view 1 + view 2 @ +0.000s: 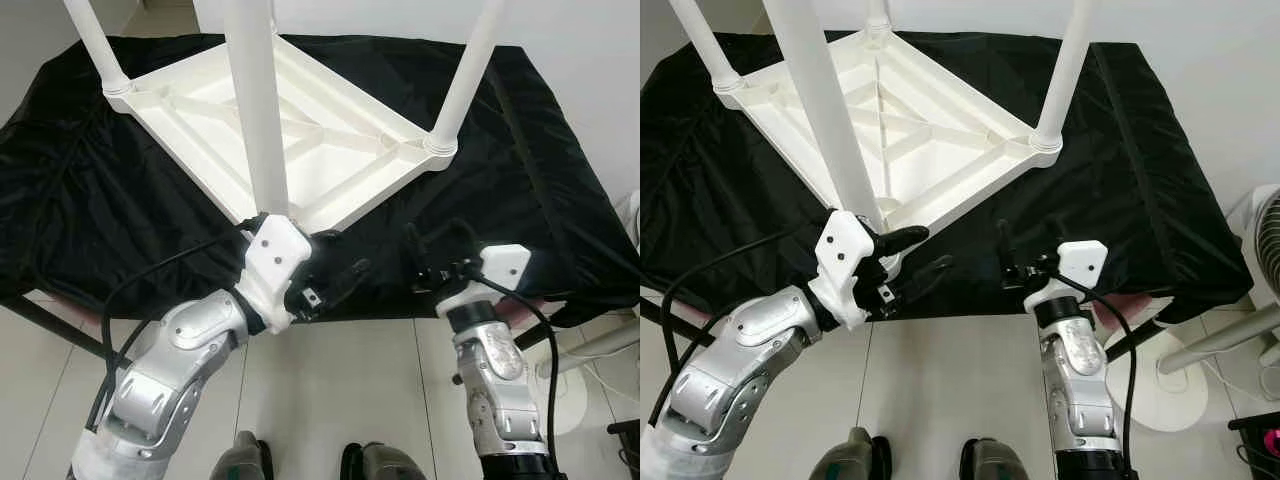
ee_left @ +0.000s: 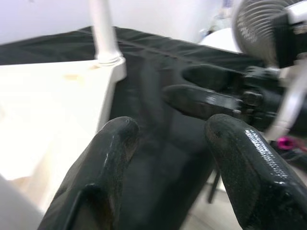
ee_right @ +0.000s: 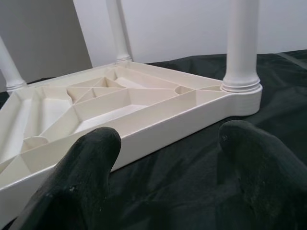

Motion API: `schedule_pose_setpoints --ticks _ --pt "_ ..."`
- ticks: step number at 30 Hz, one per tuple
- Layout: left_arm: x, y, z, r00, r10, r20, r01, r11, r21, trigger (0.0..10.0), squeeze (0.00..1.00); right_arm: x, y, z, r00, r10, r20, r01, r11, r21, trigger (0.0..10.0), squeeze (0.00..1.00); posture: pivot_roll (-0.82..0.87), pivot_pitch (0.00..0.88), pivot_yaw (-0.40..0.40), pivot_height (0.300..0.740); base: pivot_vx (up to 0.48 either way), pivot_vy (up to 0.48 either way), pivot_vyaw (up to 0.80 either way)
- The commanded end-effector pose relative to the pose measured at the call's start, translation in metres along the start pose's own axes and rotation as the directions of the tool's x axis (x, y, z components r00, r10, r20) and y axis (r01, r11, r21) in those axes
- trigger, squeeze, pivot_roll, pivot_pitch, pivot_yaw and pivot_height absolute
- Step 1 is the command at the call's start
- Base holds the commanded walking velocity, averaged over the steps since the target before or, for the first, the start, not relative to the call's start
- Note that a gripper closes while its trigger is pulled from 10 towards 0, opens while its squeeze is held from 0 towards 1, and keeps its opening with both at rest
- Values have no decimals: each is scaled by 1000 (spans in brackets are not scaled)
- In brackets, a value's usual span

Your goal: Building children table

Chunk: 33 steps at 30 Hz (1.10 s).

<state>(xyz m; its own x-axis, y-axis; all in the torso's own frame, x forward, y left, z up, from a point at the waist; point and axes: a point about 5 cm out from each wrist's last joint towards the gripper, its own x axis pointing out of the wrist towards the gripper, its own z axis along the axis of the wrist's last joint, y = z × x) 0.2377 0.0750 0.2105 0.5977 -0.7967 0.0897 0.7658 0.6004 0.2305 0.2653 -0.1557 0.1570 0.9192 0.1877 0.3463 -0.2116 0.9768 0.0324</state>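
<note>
One white plastic children's table (image 1: 300,140) lies upside down on a black cloth (image 1: 520,170), its ribbed underside up, four round legs (image 1: 262,110) standing. Both the left gripper (image 1: 908,258) and right gripper (image 1: 1025,255) hover spread, empty, at its near edge.

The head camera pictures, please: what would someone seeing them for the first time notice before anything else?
The white children's table lies upside down on the black-covered work surface, its ribbed underside showing and four legs pointing up. The nearest leg rises at the corner closest to the robot, where the left gripper sits open beside its base. The right gripper hovers open over the cloth's front edge, clear of the table.
</note>
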Motion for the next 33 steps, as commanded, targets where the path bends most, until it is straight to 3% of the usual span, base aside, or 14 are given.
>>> schedule_pose_setpoints --ticks 1,8,15,18,22,25,29,30,33 --pt "-4 22 -5 895 444 -30 -444 896 26 10000 0 -1 1 -3 1000 4 -5 -4 1000 -2 10000 0 16 169 29 740 0 0 0" --pt "12 22 -6 837 546 -25 -545 837 56 10000 0 2 3 -4 1000 2 -1 -2 1000 4 10000 0 12 164 35 740 0 0 0" --pt "11 27 -12 802 595 -52 -589 803 92 10000 0 2 6 -5 1000 7 2 -7 1000 9 10000 0 13 159 33 740 0 0 0" --pt "5 30 -16 777 625 -75 -616 780 112 10000 0 1 7 -5 1000 9 1 -9 1000 10 10000 0 17 161 32 740 0 0 0" --pt "-12 43 -25 686 718 -120 -689 693 213 10000 0 0 7 -6 1000 16 -6 -16 1000 10 10000 0 28 162 25 740 0 0 0" --pt "-14 45 -26 672 730 -122 -698 680 224 10000 0 0 7 -7 1000 19 -7 -18 1000 11 10000 0 30 162 25 740 0 0 0" --pt "-31 53 -31 603 783 -153 -747 621 236 10000 0 1 11 -8 999 39 -10 -38 999 15 10000 0 40 160 22 740 0 0 0" --pt "-31 53 -31 603 783 -153 -747 621 236 10000 0 1 11 -8 999 39 -10 -38 999 15 10000 0 40 160 22 740 0 0 0" --pt "-61 63 -33 570 806 -156 -760 590 273 10000 0 2 12 -9 999 49 -11 -49 999 17 10000 0 48 158 18 740 0 0 0"
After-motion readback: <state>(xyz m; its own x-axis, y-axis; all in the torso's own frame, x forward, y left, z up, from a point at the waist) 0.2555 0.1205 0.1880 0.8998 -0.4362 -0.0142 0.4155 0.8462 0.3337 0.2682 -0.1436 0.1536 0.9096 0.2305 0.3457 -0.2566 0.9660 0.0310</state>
